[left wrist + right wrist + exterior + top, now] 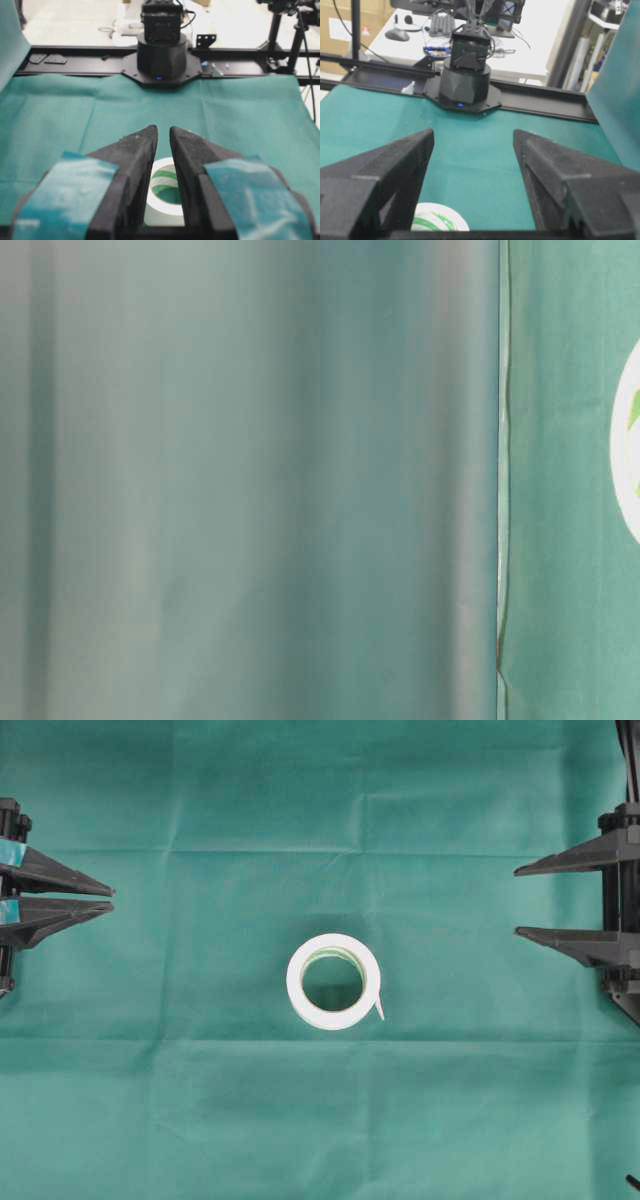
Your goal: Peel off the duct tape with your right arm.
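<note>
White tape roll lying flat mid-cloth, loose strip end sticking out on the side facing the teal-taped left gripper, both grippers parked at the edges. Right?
Not quite. The overhead view shows the white tape roll with its loose strip end on the side facing the plain black right gripper, not the teal-taped left gripper. The rest holds: flat on the green cloth, grippers parked.

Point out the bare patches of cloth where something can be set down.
Free: the green cloth between duct tape and left gripper, between tape and right gripper, and across the near and far strips. Crowded only at the tape, centre.
</note>
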`<control>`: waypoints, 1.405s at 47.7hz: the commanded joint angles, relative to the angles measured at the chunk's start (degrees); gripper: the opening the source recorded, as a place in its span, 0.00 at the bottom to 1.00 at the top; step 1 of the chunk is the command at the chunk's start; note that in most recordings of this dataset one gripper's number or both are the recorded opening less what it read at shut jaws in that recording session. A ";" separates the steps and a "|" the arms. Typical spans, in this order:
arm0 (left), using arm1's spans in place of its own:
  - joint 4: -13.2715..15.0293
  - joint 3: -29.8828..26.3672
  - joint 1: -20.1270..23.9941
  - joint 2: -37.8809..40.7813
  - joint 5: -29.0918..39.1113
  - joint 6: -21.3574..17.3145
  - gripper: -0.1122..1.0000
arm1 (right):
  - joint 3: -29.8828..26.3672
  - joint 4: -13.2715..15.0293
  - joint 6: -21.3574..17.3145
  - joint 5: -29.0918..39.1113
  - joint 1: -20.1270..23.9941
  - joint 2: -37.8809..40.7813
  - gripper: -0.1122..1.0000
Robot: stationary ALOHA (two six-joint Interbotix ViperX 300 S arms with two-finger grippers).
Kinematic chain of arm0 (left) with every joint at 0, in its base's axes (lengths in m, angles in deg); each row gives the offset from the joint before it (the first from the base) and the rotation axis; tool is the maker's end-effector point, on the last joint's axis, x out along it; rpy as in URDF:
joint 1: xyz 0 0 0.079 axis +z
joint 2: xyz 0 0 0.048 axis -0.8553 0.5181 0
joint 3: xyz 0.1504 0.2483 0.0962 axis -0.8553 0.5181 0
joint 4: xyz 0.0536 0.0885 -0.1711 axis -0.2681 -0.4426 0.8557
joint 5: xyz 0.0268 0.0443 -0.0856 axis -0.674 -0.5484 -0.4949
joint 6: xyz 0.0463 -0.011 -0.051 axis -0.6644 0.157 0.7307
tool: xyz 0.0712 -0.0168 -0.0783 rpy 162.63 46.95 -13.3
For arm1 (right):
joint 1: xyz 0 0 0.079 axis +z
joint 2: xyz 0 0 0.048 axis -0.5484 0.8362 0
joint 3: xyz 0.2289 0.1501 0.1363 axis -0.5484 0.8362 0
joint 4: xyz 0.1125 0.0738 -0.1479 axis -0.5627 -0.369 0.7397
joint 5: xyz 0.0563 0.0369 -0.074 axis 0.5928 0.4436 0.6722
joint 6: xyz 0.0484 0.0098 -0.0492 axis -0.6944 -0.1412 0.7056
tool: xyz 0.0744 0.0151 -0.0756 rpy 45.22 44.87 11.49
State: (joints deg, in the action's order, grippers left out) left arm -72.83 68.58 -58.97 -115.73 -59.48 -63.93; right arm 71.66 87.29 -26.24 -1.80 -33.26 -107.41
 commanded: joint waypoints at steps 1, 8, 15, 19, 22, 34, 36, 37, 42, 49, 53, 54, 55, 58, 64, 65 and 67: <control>0.53 -0.53 -0.70 0.88 -0.97 -0.18 0.32 | 0.18 -0.09 -0.26 0.00 -0.18 0.44 0.32; 0.62 -0.44 -0.70 0.88 -2.81 0.18 0.12 | 1.41 0.09 -0.18 -0.26 -0.18 0.26 0.12; 0.70 -0.09 -0.70 0.88 -2.90 0.26 0.10 | 1.93 0.09 -0.18 -0.26 -0.18 0.09 0.01; 0.62 0.18 -0.79 0.88 -2.90 0.35 0.10 | 2.11 0.18 -0.18 -0.26 -0.18 -0.35 0.01; 0.62 0.26 -0.88 0.97 -2.90 0.44 0.10 | 2.29 0.18 -0.18 -0.26 -0.18 -0.53 0.01; 0.62 0.44 -1.49 0.97 -2.99 0.18 0.11 | 2.99 0.18 -0.26 -0.26 -0.18 -0.70 0.01; 0.62 0.53 -1.67 0.88 -2.99 0.09 0.11 | 2.99 0.09 -0.35 -0.35 -0.18 -0.70 0.01; 0.62 0.53 -1.76 0.88 -2.99 0.09 0.11 | 2.99 0.09 -0.44 -0.35 -0.18 -0.70 0.01; 0.62 0.53 -2.02 0.97 -2.99 0.09 0.16 | 2.99 0.09 -0.79 -0.35 -0.18 -0.70 0.02; 0.62 0.70 -2.02 0.97 -2.99 0.35 0.47 | 3.25 0.09 -0.79 -0.35 -0.18 -0.62 0.16; 0.62 0.79 -2.02 0.97 -2.99 0.26 0.70 | 3.16 0.18 -0.79 -0.35 -0.18 -0.62 0.31; 0.62 0.79 -2.02 0.97 -2.99 0.26 0.75 | 3.16 0.18 -0.79 -0.35 -0.18 -0.62 0.36; 0.62 0.79 -2.02 0.88 -2.99 0.26 0.81 | 3.16 0.09 -0.79 -0.35 -0.18 -0.62 0.43; 0.62 0.70 -2.02 0.88 -2.99 0.26 0.93 | 3.25 0.18 -0.79 -0.44 -0.18 -0.62 0.60; 0.62 0.53 -2.02 0.97 -2.99 0.35 0.99 | 3.25 0.18 -0.79 -0.44 -0.18 -0.62 0.85; 0.70 0.53 -2.02 1.05 -3.08 0.35 0.99 | 3.25 0.09 -0.79 -0.44 -0.18 -0.62 0.85; 0.70 0.35 -2.02 1.67 -3.43 0.44 0.99 | 3.16 0.18 -0.79 -0.44 -0.18 -0.62 0.85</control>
State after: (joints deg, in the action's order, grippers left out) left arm -72.21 69.90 -60.81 -115.20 -62.03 -63.67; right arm 75.52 87.37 -26.94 -1.71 -33.35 -108.20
